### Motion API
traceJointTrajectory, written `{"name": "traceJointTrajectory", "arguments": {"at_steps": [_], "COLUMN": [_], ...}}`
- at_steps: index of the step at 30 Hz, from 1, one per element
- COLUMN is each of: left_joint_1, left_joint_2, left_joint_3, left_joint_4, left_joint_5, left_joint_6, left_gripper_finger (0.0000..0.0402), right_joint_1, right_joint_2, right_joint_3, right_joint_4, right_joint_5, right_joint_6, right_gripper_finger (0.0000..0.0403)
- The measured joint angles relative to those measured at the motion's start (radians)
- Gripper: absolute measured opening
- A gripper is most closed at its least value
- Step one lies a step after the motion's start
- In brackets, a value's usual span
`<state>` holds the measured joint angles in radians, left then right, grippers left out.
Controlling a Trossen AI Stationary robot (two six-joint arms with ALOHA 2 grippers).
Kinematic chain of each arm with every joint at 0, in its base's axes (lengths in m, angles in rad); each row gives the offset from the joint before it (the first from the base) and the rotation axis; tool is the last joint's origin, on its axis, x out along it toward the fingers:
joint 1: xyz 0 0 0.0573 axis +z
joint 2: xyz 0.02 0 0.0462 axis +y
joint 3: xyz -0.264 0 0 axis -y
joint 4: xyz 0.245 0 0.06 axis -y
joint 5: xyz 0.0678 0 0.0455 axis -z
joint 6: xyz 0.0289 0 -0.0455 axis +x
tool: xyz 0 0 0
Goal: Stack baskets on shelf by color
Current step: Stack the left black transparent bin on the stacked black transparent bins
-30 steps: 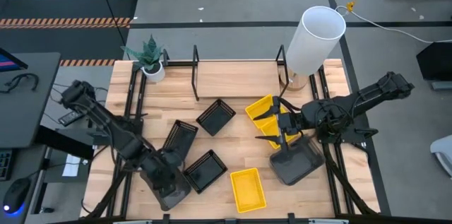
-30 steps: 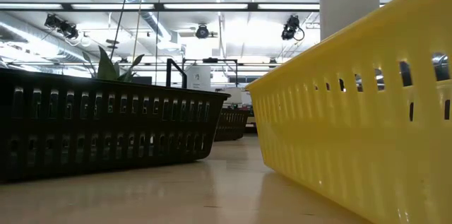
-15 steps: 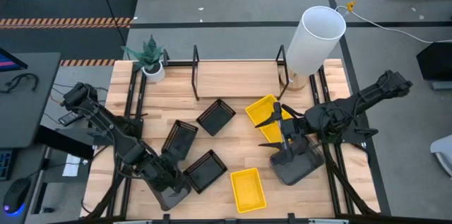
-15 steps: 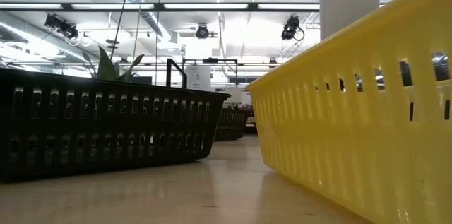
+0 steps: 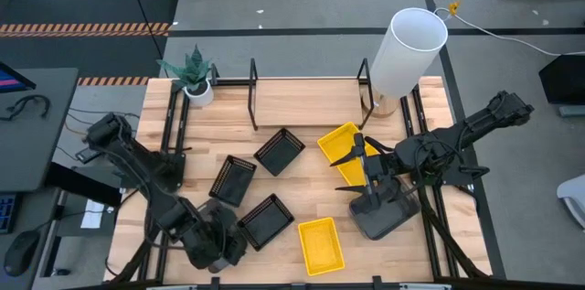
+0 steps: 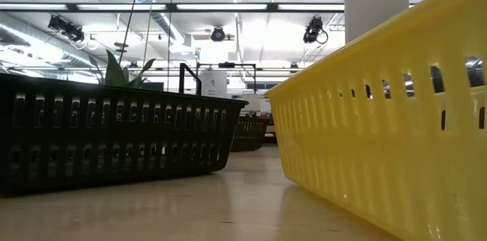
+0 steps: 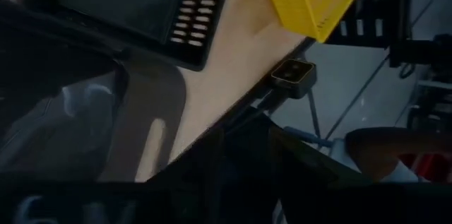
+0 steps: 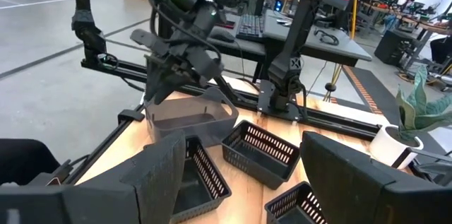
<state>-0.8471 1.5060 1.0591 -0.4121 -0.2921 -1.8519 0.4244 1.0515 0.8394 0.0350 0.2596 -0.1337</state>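
1. Two dark arms work over the pale wooden tabletop.
2. Left gripper: positioned at the front-left corner of the tabletop. In the right wrist view its jaws are clamped on the rim of one dark grey solid plastic basket, which is held clear of the surface.
3. Right gripper: jaws wide apart, gripping nothing. It hangs right of centre, between the yellow slatted baskets and a second dark grey solid basket nearer the front.
4. Three black slatted baskets rest on the tabletop left of centre: rear, middle and front.
5. One further yellow basket lies at the front edge, just right of the front black one.
6. Shelf: the long light-wood board with black bracket uprights runs along the rear edge and carries no basket.
7. Rear corners: a small potted plant on the left, a tall white cylinder on the right.
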Motion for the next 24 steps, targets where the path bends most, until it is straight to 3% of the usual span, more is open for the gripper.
{"name": "traceJointTrajectory", "arguments": {"at_steps": [4,12,24], "left_joint_1": [0.006,0.009,0.015], "left_joint_2": [0.052,0.163,0.228], "left_joint_3": [0.073,0.299,0.338], "left_joint_4": [-0.043,-0.317,-0.320], "left_joint_5": [0.034,0.042,0.105], "left_joint_6": [0.012,0.047,0.062], "left_gripper_finger": [0.0118,0.0118,0.0119], "right_joint_1": [0.000,0.000,0.000], "right_joint_2": [0.000,0.000,0.000], "right_joint_3": [0.000,0.000,0.000], "right_joint_4": [0.000,0.002,0.004], "right_joint_5": [-0.002,-0.026,-0.028], "right_joint_6": [0.001,0.002,0.003], "right_gripper_finger": [0.0284,0.0284,0.0284]}}
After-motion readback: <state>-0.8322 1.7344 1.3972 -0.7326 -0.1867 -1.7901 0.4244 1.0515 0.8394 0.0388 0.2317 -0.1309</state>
